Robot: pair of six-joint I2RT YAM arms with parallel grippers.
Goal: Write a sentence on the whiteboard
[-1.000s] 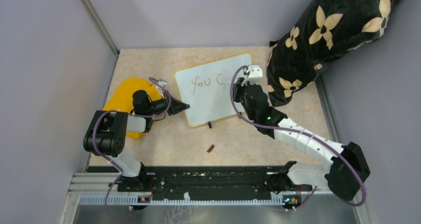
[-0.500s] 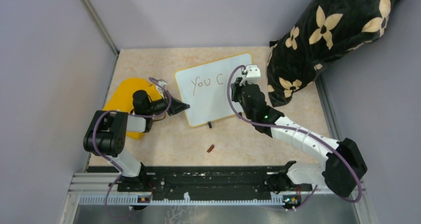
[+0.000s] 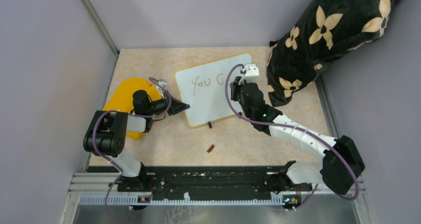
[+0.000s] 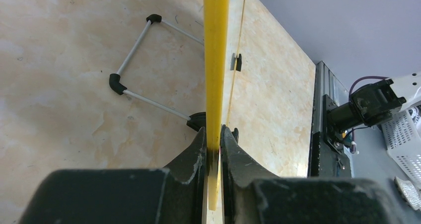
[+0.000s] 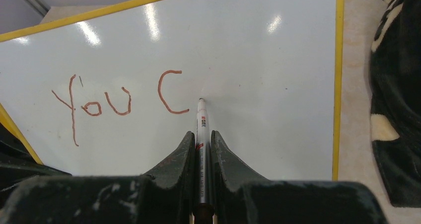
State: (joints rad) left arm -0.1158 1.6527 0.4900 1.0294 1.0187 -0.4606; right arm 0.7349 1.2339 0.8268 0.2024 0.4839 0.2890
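The whiteboard point(image 3: 211, 92) stands tilted on the table, white with a thin yellow rim. The sentence point(image 3: 207, 81) on it reads "You C" in reddish-brown, also in the right wrist view point(image 5: 119, 102). My right gripper point(image 5: 201, 137) is shut on a white marker point(image 5: 201, 119), whose tip rests on the whiteboard point(image 5: 258, 75) just right of the "C". In the top view the right gripper point(image 3: 237, 83) is over the board's right part. My left gripper point(image 3: 184, 106) is shut on the board's yellow rim point(image 4: 216, 60) at its left edge.
A yellow cloth point(image 3: 123, 97) lies left of the board under the left arm. A black cushion with cream flowers point(image 3: 332, 35) leans at the back right. A small brown marker cap point(image 3: 211, 147) lies near the front. A wire stand point(image 4: 144, 65) shows under the board.
The right gripper with the marker has shifted slightly left on the board. The writing still reads "You C". The left arm has not moved.
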